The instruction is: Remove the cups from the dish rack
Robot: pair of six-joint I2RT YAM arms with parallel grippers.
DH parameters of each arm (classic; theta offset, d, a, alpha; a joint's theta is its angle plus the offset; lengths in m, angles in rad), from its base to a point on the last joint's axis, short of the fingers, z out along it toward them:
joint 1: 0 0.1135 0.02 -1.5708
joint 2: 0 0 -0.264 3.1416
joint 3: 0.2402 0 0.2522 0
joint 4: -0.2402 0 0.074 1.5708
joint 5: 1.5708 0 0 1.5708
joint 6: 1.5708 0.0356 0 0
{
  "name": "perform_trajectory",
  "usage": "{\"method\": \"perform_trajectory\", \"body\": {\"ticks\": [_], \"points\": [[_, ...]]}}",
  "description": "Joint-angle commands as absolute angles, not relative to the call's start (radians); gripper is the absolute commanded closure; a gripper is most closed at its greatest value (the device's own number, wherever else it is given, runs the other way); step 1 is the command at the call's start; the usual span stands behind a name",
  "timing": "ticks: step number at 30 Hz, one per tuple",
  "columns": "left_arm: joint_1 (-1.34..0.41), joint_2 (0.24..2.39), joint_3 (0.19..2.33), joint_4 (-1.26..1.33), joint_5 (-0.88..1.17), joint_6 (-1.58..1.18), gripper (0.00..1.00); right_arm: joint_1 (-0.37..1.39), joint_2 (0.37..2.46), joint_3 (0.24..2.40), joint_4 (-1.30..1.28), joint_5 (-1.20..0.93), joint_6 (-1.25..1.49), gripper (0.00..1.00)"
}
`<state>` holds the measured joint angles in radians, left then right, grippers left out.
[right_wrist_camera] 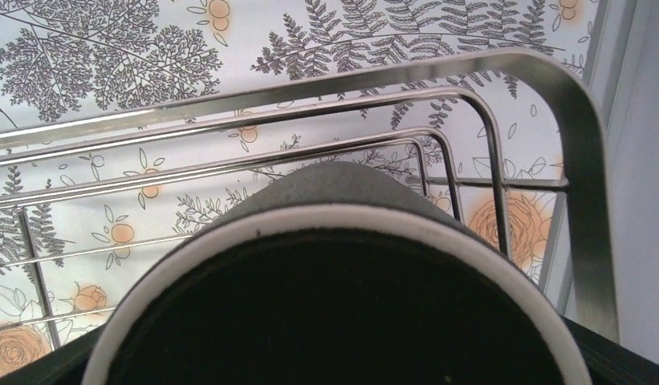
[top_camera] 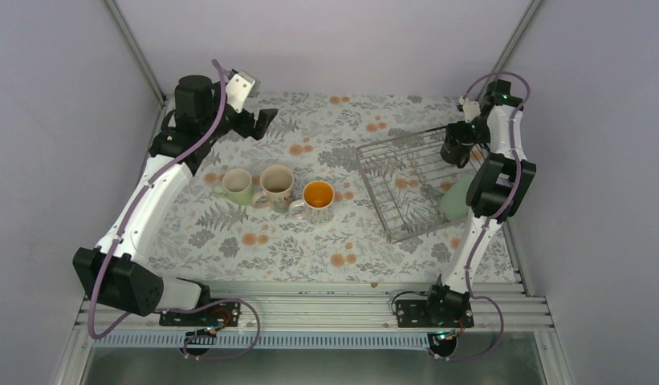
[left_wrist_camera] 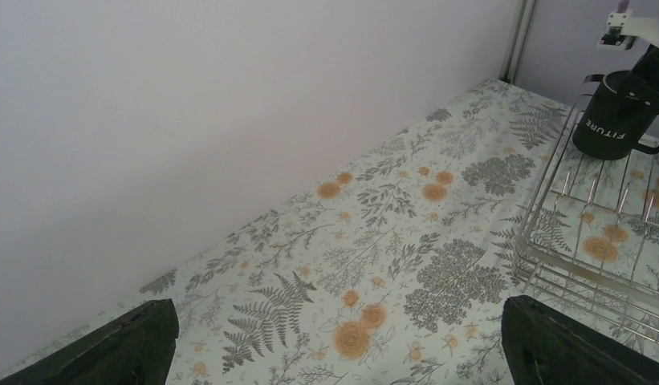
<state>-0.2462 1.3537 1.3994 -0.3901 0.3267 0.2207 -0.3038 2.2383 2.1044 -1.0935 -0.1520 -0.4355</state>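
Note:
The silver wire dish rack [top_camera: 390, 160] stands at the right of the table. My right gripper [top_camera: 462, 132] reaches down at its far right corner and is open around the black mug [top_camera: 455, 151], which fills the right wrist view [right_wrist_camera: 334, 184] with the rack's bars [right_wrist_camera: 567, 160] behind it. A green tumbler [top_camera: 455, 197] lies in the rack, partly hidden by my right arm. The pale green mug [top_camera: 236, 186], cream patterned mug [top_camera: 276, 184] and orange-inside mug [top_camera: 318, 199] stand in a row on the cloth. My left gripper [top_camera: 258, 120] is open and empty, raised at the back left. The lavender tumbler is out of view.
A floral cloth [top_camera: 326, 241] covers the table. Grey walls close in the back and both sides. The left wrist view shows the cloth, the rack's corner [left_wrist_camera: 583, 265] and the black mug [left_wrist_camera: 619, 116] far off.

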Motion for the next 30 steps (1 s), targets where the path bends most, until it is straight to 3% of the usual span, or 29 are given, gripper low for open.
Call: {"method": "perform_trajectory", "body": {"ticks": [1,6,13,18,27,30], "points": [[-0.25,1.331,1.385,-0.369,0.344,0.228,0.0,-0.313,2.256,2.146,-1.087,-0.188,-0.425,0.0],[-0.25,1.336,1.38,-0.367,0.366,0.223,0.0,-0.313,2.258,2.155,-1.078,-0.186,-0.425,0.05],[-0.249,1.347,1.391,-0.382,0.396,0.217,0.0,-0.313,2.249,2.158,-1.109,-0.185,-0.431,0.41],[-0.251,1.367,1.422,-0.404,0.491,0.211,0.0,-0.313,2.192,2.134,-1.128,-0.217,-0.436,0.54],[-0.267,1.507,1.567,-0.446,0.751,0.201,0.0,-0.283,1.943,2.094,-1.192,-0.373,-0.471,0.64],[-0.286,1.555,1.608,-0.426,0.805,0.176,0.0,-0.263,1.885,2.114,-1.249,-0.457,-0.498,0.64]]}}
